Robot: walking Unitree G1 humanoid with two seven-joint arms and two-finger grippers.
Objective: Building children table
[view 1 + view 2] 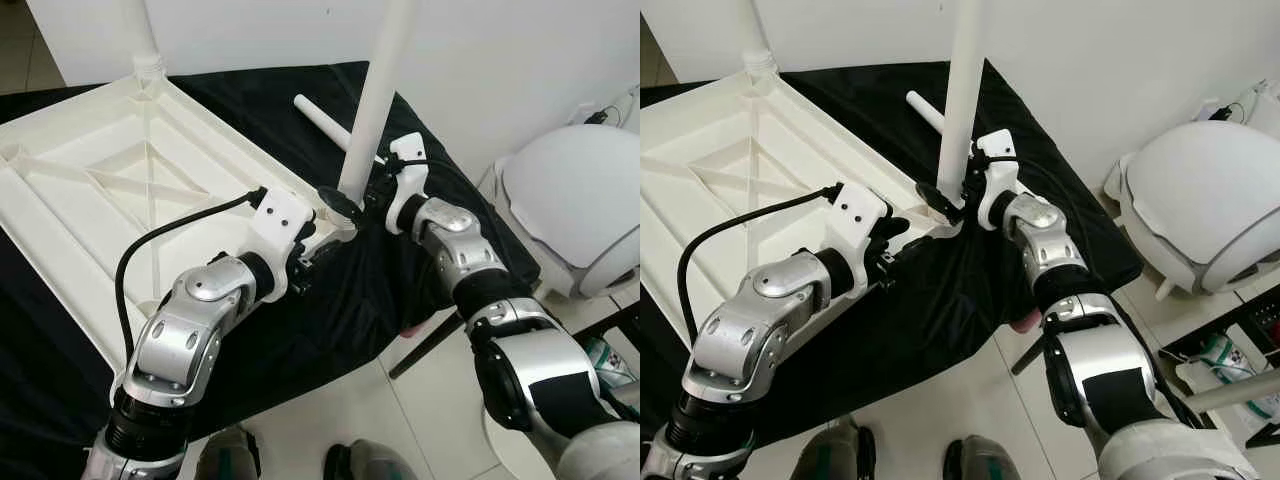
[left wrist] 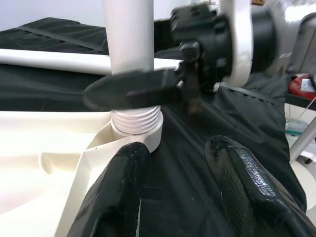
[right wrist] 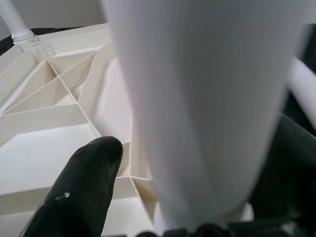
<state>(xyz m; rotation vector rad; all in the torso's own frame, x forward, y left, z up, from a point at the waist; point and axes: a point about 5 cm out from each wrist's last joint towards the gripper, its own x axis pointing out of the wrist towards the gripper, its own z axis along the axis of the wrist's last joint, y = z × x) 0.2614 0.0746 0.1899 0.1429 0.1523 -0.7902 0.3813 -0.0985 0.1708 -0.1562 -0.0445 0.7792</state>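
A white plastic table lies upside down on a black cloth. One white leg stands upright in the threaded socket at the table's near right corner. My right gripper is open around this leg just above the socket, one finger crossing its front. In the right wrist view the leg sits between the two fingers. My left gripper is open, low beside that same corner, with its fingers at the table's edge and holding nothing.
A second leg stands at the table's far corner. A loose leg lies on the cloth behind the near right one. A white domed object sits on the tiled floor to the right. A white wall is close behind.
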